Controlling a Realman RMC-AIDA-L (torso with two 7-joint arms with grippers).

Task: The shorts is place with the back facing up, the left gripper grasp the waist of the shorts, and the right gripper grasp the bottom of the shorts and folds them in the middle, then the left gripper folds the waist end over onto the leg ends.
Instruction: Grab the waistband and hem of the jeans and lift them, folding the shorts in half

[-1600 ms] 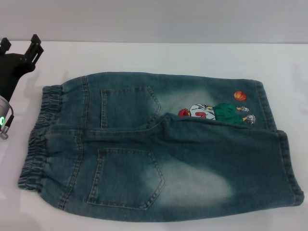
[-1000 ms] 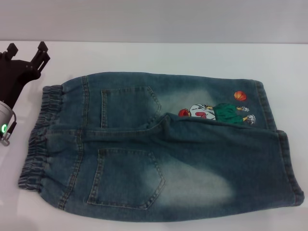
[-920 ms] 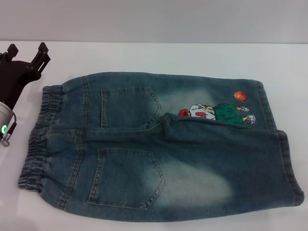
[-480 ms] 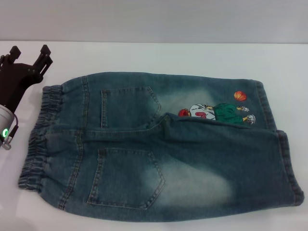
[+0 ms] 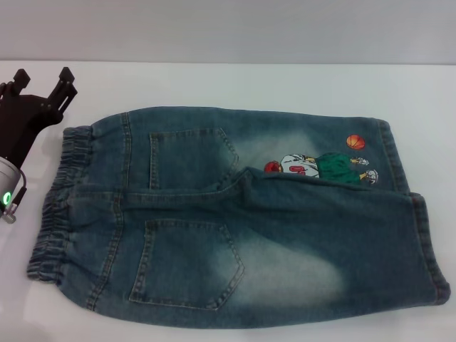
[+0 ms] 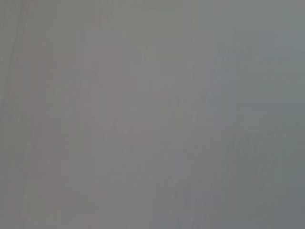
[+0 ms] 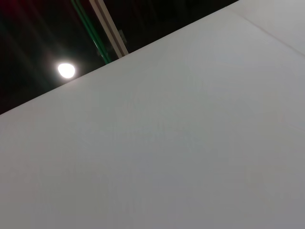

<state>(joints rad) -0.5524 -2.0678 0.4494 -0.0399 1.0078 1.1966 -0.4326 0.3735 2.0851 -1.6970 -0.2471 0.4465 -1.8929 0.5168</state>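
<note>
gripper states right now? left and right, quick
Left tool: open, holding nothing, at the table's left edge, beside the waist of the shorts, not touching it.
Right tool: not in view.

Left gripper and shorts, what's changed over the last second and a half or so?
The left gripper, open, has edged rightward and slightly toward the robot, nearer the waist, not touching it. The shorts lie unmoved on the table. The right gripper is out of sight.
</note>
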